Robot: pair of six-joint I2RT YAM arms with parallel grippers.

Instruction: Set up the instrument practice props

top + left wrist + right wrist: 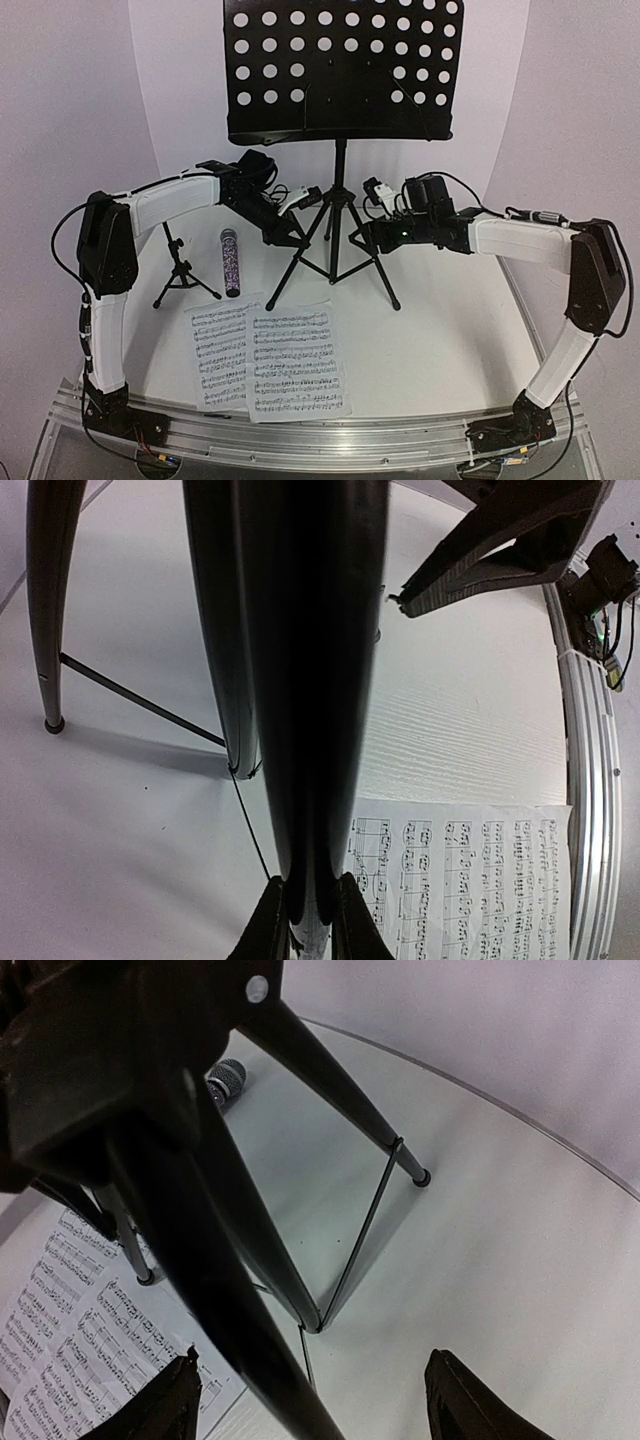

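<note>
Overhead: music stand (340,70) upright at centre, left gripper (292,228) on its left front leg, right gripper (368,236) by the right leg. The music sheets (270,365) lie flat on the near side, left of centre, long axis near-far (left arm nearer, but occupied). Left wrist: fingers (268,925) clenched on the leg. Right wrist: jaws spread wide, grasping nothing, a leg passing between them; sheets lie near-left of it.

The music stand (340,70) is black, dotted with holes. Near it, white sheets (295,365) bear black notes; the microphone (230,262) glitters purple-silver.
</note>
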